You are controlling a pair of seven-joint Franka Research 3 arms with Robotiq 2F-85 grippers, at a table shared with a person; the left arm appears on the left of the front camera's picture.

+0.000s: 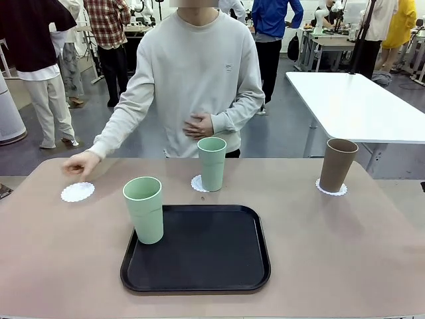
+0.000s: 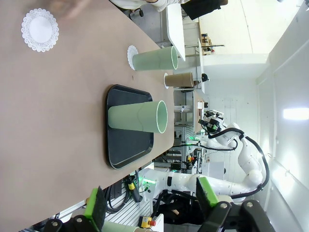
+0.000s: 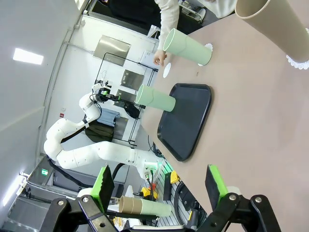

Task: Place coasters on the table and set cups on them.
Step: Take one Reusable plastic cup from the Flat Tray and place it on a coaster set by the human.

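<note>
2 of the 3 cups are already placed. The brown cup (image 1: 337, 165) stands on the right coaster (image 1: 331, 191) at the right of the tabletop (image 1: 345, 259). The middle mint cup (image 1: 212, 163) stands on the middle coaster (image 1: 197, 183), off-centre, with the lace showing mostly to its left. The third mint cup (image 1: 144, 209) stands upright on the black tray (image 1: 206, 256), right at its left edge. The empty coaster (image 1: 78, 192) lies on the bare tabletop to the left of that cup, nearer the far side, and the person's hand (image 1: 81, 163) hovers just beyond it. The left claw (image 2: 152, 200) is released, jaws spread wide with nothing between them, well back from the tray. The right claw (image 3: 159, 186) is likewise released and empty. The step in hand looks to be carrying the tray cup to the empty coaster, and the left arm is on the nearer side. To do it well, I'd wait for the hand to be clear, come at the cup from the side, and close around the middle of its body, since the wall tapers and a low grip could let it tip. Lift it clear of the tray's rim, then lower it straight onto the coaster's centre, because the paper is light and a sideways slide would likely push it.
</note>
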